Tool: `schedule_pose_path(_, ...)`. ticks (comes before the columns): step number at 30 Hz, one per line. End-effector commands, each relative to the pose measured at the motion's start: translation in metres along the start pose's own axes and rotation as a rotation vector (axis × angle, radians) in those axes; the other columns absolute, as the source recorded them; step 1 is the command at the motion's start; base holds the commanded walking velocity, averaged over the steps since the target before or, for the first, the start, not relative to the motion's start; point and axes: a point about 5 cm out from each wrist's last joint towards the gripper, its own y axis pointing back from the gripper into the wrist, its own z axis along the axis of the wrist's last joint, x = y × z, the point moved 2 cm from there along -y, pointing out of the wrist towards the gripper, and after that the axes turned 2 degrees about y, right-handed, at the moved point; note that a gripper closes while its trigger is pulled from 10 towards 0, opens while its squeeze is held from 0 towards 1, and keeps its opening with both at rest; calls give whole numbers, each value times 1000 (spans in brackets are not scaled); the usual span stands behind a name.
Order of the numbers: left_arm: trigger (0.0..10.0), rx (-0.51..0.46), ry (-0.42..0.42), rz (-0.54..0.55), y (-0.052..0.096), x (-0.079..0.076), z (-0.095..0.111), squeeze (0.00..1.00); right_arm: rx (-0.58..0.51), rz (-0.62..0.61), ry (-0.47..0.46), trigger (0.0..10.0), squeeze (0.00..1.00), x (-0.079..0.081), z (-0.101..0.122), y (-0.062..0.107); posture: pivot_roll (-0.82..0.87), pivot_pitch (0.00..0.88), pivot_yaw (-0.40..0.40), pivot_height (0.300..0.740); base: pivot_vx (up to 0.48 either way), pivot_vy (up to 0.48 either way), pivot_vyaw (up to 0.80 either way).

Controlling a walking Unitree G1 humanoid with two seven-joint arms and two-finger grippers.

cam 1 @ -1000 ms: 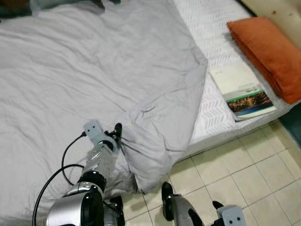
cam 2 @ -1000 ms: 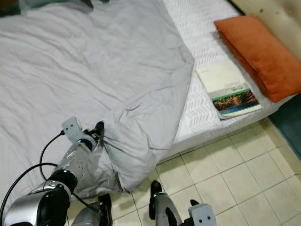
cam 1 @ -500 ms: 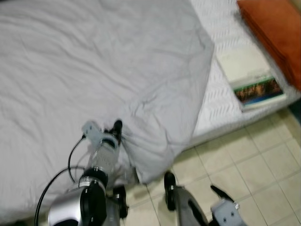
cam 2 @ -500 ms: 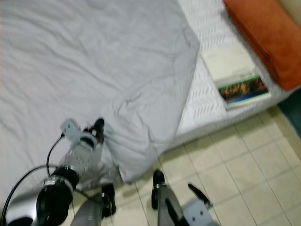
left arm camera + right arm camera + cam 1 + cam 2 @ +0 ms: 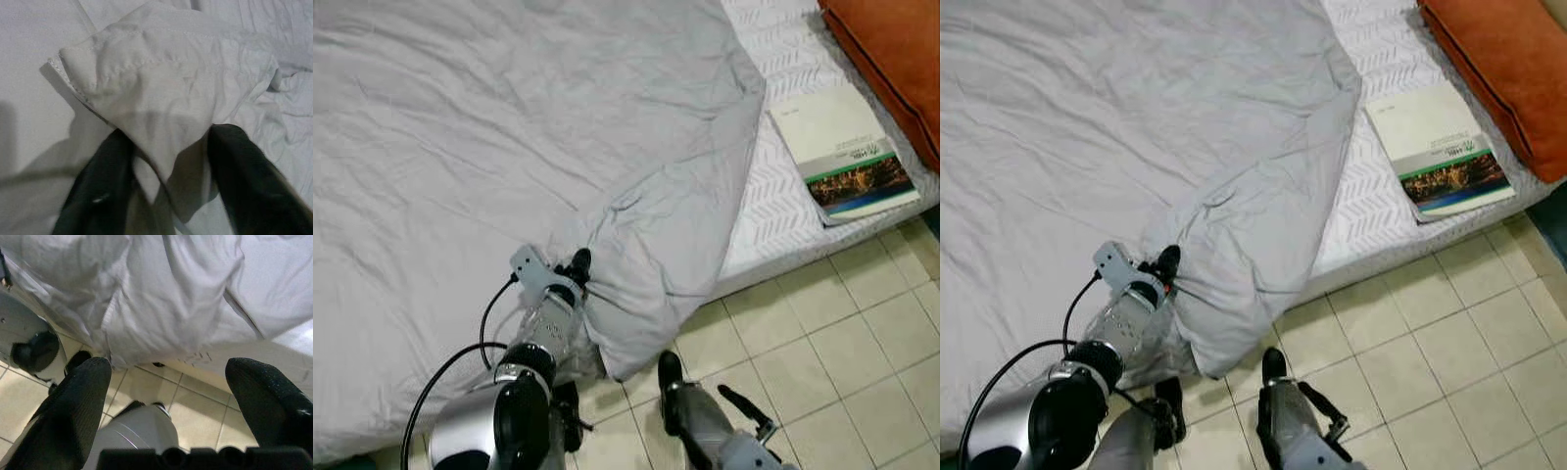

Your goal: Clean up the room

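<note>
The left gripper (image 5: 579, 262) pinches a stitched corner of the grey sheet (image 5: 509, 117), which covers the bed, its loose fold hanging at five o'clock over the tiled floor (image 5: 822, 362). The pinch looks shallow, though the wrist view is dim; a sharp tug could slip the hem free. The right gripper (image 5: 181, 396) hangs spread wide. The book (image 5: 847, 147) lies at two o'clock, where a dragged sheet might sweep it off.

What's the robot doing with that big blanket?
The robot is making the bed. Its left hand has pinched a corner of the grey blanket, which spreads over the mattress with that corner hanging off the edge towards the tiled floor. Its right hand hangs open, high over the floor. A book and an orange pillow lie on the bare part of the mattress.
</note>
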Motion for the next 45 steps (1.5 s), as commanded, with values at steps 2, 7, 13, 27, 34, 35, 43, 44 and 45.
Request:
schedule_pose_path(2, 0, 76, -30, 60, 8, 20, -21, 0, 45, 20, -29, 10000, 0, 15, -12, 9, -361, 574, 21, 740, 0, 0, 0)
schedule_pose_path(7, 0, 60, -46, 94, 9, 28, -15, 0, 54, -10, -31, 10000, 0, 7, -15, 9, -360, 575, 18, 740, 0, 0, 0)
schedule_pose_path(13, 0, 69, -245, 84, 9, 30, -13, 0, 72, -53, -50, 10000, 0, -1, -22, 10, -340, 523, 35, 740, 0, 0, 0)
schedule_pose_path(27, 10000, 87, -590, -13, 7, 15, -14, 0, 93, -152, -97, 10000, 0, -50, -35, -10, -285, 241, 91, 740, 0, -206, 0)
schedule_pose_path(34, 10000, 145, -609, -71, 10, 7, -37, 0, 93, -142, -112, 10000, 0, -62, -38, -23, -275, 200, 99, 740, 0, -480, 0)
schedule_pose_path(35, 10000, 161, -613, -95, 11, 5, -42, 0, 91, -140, -113, 10000, 0, -63, -38, -25, -275, 198, 103, 740, 0, -480, 0)
schedule_pose_path(43, 10000, 256, -687, -166, 22, 4, -78, 0, 99, -74, -111, 10000, 0, -52, -40, -25, -284, 197, 116, 740, 0, -480, 0)
schedule_pose_path(44, 10000, 264, -694, -174, 23, 4, -81, 0, 100, -73, -112, 10000, 0, -52, -41, -25, -284, 197, 116, 740, 0, -480, 0)
schedule_pose_path(45, 10000, 275, -697, -184, 24, 3, -85, 0, 102, -75, -114, 10000, 0, -52, -42, -25, -288, 195, 118, 740, 0, -480, 0)
